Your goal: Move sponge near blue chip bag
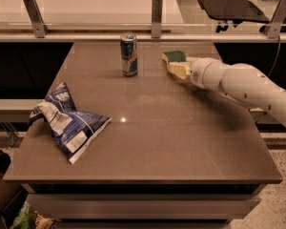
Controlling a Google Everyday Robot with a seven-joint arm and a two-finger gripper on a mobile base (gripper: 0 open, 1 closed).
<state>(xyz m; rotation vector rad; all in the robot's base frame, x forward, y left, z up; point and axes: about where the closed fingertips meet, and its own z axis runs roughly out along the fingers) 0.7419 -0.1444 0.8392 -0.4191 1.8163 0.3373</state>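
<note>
My gripper (pixel 178 69) sits low at the far right of the bench (pixel 181 142), right up against the sponge (pixel 174 56), I judge to take it; clenched or released, I cannot tell. The sponge lies just behind it, well apart from the blue chip bag (pixel 69 123) at the near left

The arm (pixel 250 87) is white and glossy, built of smooth, rounded, tube-like segments with soft grey shading along the undersides. A bulbous white wrist (pixel 203 72) caps its end. From it projects the gripper (pixel 178 69), cream-yellow and duller than the shell, over the far right part of the table (pixel 181 142), just beside the sponge (pixel 174 56).
</note>
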